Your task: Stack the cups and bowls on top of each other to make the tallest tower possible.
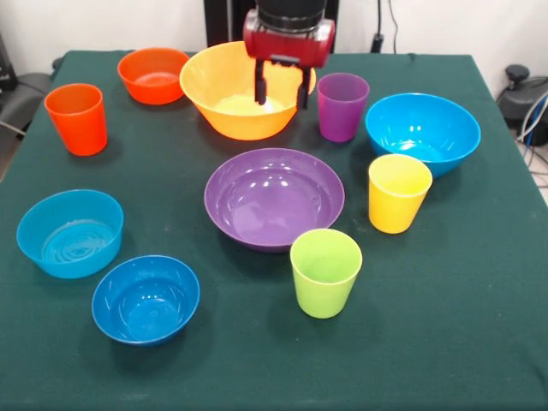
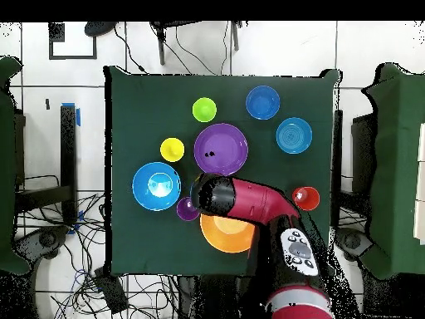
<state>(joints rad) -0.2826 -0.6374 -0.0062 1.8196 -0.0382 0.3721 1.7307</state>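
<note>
My gripper [image 1: 282, 91] hangs open between the big orange-yellow bowl [image 1: 224, 92] and the purple bowl, its fingers holding nothing. Beside the orange-yellow bowl stand the purple cup [image 1: 342, 105] and the small orange bowl [image 1: 154, 75]. The orange cup [image 1: 77, 118] is at the left. The purple bowl [image 1: 274, 199] sits mid-table, with the large blue bowl [image 1: 422, 133], yellow cup [image 1: 398, 193] and lime green cup [image 1: 325, 272] near it. The light blue bowl [image 1: 70, 233] and dark blue bowl [image 1: 145, 298] sit front left. Every piece stands alone; no tower is in view.
Everything rests on a green-clothed table [image 1: 479, 342]. In the overhead view my red arm [image 2: 257, 203] reaches across the orange-yellow bowl [image 2: 222, 239] and hides the gripper and the small orange bowl. Cables and dark gear [image 1: 524, 103] lie off the table's edge.
</note>
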